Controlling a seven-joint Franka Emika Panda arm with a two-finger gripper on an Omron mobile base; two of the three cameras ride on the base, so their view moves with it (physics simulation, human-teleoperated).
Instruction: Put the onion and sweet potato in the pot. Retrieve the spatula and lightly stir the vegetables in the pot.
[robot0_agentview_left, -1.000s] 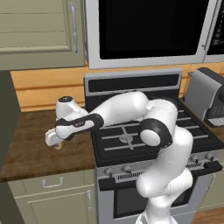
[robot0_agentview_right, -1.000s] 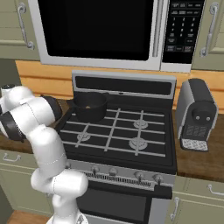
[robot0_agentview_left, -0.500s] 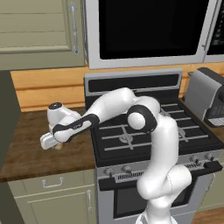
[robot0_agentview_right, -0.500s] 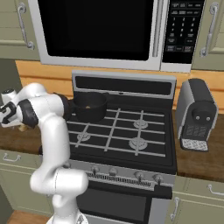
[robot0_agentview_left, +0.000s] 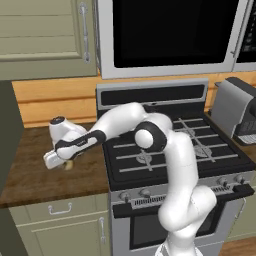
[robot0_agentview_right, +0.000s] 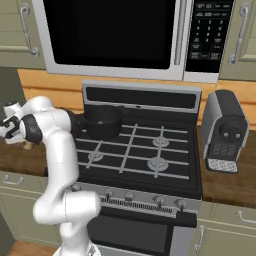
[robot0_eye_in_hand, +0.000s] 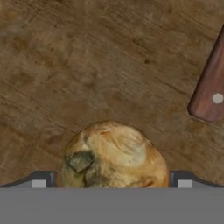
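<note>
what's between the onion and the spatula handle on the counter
Bare wooden counter: in the hand view, nothing lies between the onion and the spatula handle.

left base: behind-left, looks forward-down over stove (robot0_agentview_left: 175, 145) and counter (robot0_agentview_left: 30, 170) | right base: behind-right, same stove (robot0_agentview_right: 135, 150), counter end (robot0_agentview_right: 15, 155) | hand: very close, straight down on counter (robot0_eye_in_hand: 87, 65), onion (robot0_eye_in_hand: 114, 155), spatula handle (robot0_eye_in_hand: 210, 92)

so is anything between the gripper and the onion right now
Nothing visible. In the hand view the onion lies on the wooden counter directly between the two fingertips, with no other object in the gap. The spatula handle lies off to one side, apart from the onion.
</note>
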